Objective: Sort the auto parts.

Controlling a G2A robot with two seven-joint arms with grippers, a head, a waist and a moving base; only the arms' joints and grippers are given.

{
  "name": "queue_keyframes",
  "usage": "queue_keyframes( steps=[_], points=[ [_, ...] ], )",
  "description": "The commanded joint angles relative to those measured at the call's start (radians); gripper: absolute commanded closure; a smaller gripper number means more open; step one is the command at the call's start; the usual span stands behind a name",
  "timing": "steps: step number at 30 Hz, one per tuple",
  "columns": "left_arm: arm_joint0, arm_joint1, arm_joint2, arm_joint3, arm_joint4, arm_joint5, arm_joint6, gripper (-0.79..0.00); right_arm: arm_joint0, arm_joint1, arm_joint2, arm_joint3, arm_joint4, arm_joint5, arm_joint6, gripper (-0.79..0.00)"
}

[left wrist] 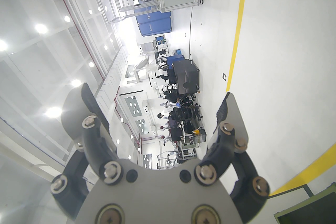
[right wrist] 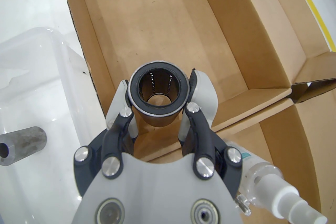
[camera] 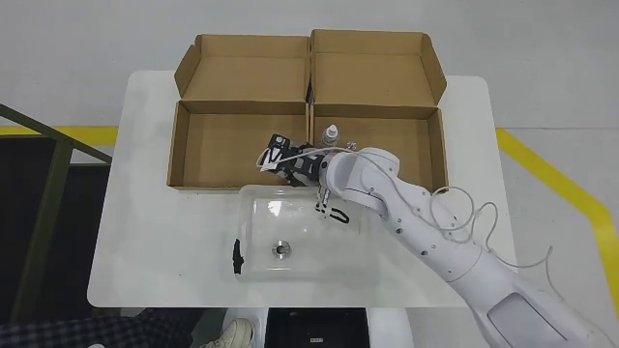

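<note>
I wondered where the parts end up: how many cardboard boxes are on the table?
2. The left box lies open at the far side of the table. The right box sits beside it, also open, holding a small bottle. No others seem hidden.

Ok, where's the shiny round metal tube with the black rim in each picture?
Top view: the black-rimmed metal tube sits in the right gripper, over the left brown cardboard box's near corner.
Left wrist view: looks out across the room's floor instead.
Right wrist view: centre, clamped between the fingers.
Shared landmark: that box.
</note>
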Motion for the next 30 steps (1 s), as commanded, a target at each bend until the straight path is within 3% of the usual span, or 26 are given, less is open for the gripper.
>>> queue_keyframes(
  steps=[1,8,19,30],
  points=[
    [0.000,0.000,0.000,0.000,0.000,0.000,0.000,-0.785,-0.001,-0.002,0.001,0.002,-0.001,-0.003,0.003,-0.299],
    [0.000,0.000,0.000,0.000,0.000,0.000,0.000,-0.785,-0.004,-0.008,0.005,0.007,-0.007,-0.009,0.011,-0.363],
    [0.000,0.000,0.000,0.000,0.000,0.000,0.000,-0.785,-0.014,-0.013,0.025,-0.013,-0.008,-0.025,-0.003,-0.382],
    [0.000,0.000,0.000,0.000,0.000,0.000,0.000,-0.785,-0.125,0.021,0.106,-0.266,-0.069,-0.085,-0.012,-0.388]
  ],
)
